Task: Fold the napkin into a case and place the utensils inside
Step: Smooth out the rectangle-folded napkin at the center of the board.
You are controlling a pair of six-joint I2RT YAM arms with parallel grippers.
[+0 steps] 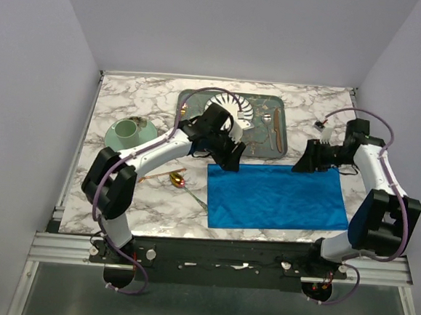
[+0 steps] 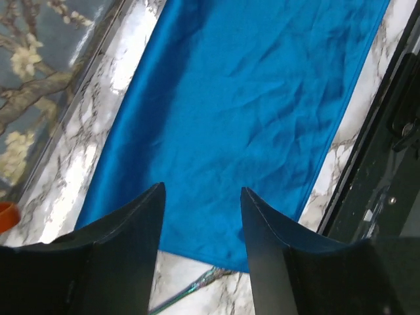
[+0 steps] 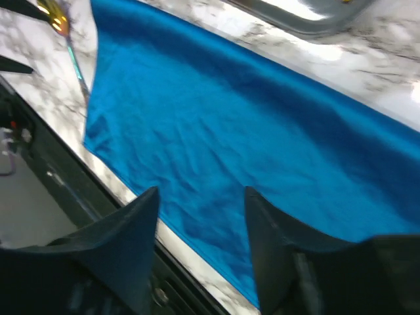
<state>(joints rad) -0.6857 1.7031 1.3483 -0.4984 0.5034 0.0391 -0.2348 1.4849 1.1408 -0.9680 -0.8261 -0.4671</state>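
Observation:
The bright blue napkin lies flat on the marble table as a wide rectangle, and it fills the left wrist view and the right wrist view. My left gripper hangs open over its far left corner, with nothing between the fingers. Over the napkin's far edge, right of the middle, my right gripper is open and empty too. The spoon with its gold bowl lies left of the napkin, its thin handle reaching the cloth's edge. The copper-pink fork lies beside the spoon.
A grey-green patterned tray at the back holds a striped white plate and brown-handled cutlery. A green cup on a saucer stands at the left. The table's metal front rail runs close to the napkin's near edge.

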